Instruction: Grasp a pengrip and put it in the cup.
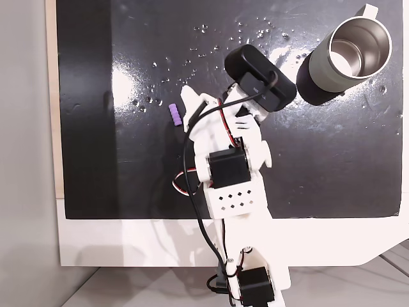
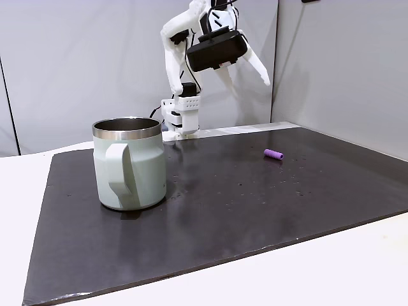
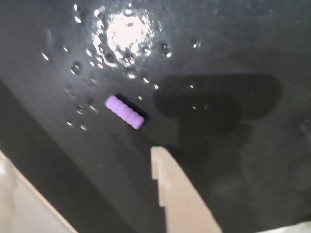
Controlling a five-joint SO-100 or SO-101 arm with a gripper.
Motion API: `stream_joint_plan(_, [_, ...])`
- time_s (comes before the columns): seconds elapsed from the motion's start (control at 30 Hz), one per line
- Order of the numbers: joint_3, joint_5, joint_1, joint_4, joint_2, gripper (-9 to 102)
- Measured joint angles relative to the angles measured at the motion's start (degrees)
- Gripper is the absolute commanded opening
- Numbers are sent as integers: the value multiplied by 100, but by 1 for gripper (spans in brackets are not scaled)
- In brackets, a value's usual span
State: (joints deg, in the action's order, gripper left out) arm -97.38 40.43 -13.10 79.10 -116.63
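Black rubbery mat (image 1: pixel 128 179) takes up nearly the whole table, speckled with shiny droplets, and on it we go from big to small. Biggest player, the cup (image 2: pixel 129 164), pale grey-green outside, bright steel inside, standing upright with its handle toward the camera in this fixed view; looking down from above it sits at the top right corner of the mat (image 1: pixel 348 54), well apart from the action. Next, the white arm, raised high above the mat, and its gripper (image 2: pixel 245 67) hangs in the air with the jaws spread wide and nothing between them; in the wrist view one pale finger (image 3: pixel 175 194) pokes up from the bottom edge. And the little one: the pengrip (image 3: pixel 125 112), purple and ridged, lying flat on the mat, untouched. Here's the relation that matters: in the wrist view it lies up and to the left of that finger, near but not between the jaws, long axis running diagonally from upper left to lower right. From above it lies just left of the arm (image 1: pixel 174 115), roughly upright in the picture. My read: the gripper needs to shift toward it and drop, closing across the short width.
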Motion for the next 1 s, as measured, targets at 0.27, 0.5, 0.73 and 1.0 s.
stream_joint_plan(0.27, [1582, 896, -255, 984, 1670, 31])
stream_joint_plan(0.5, [3595, 1731, -519, 2188, 3489, 31])
stream_joint_plan(0.73, [4052, 2312, -563, 2320, 4351, 31])
stream_joint_plan(1.0, [4342, 2742, -896, 2338, 5546, 31])
